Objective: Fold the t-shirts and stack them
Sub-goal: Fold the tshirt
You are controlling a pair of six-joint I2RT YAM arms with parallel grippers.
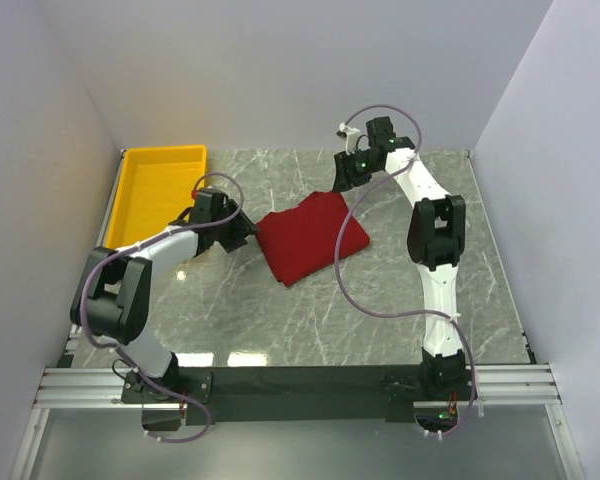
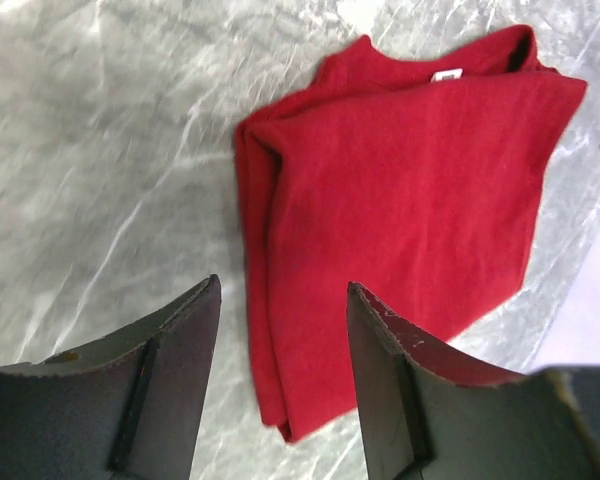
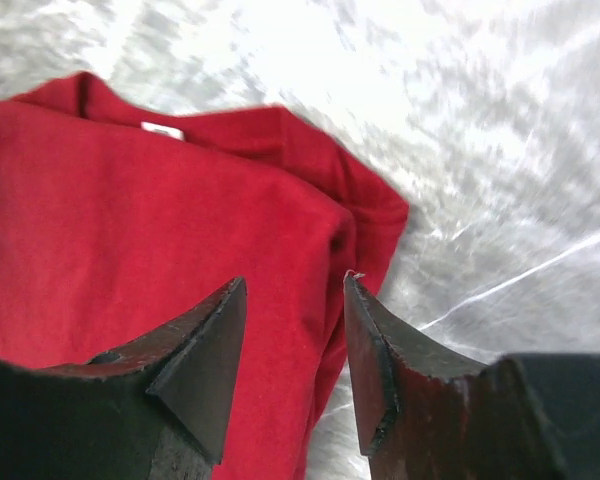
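– Grey marbled bench (image 1: 380, 320), white walls, and one dark red t-shirt (image 1: 310, 238) folded into a rough rectangle dead centre, yellow tray (image 1: 165, 151) off at its 10 o'clock. What bites us here?

– Both sets of jaws are about half open and holding nothing. The left jaws sit just off the shirt's 9 o'clock edge, the right jaws hover by its 1 o'clock corner, white label (image 2: 446, 75) showing at the collar. My worry: the layers at the edges are thick and bunched, so a pinch might catch only the top layer and peel the fold open. Also that bench looks slick, so if one side tugs before the other, I'd guess the whole bundle slides or twists instead of folding.
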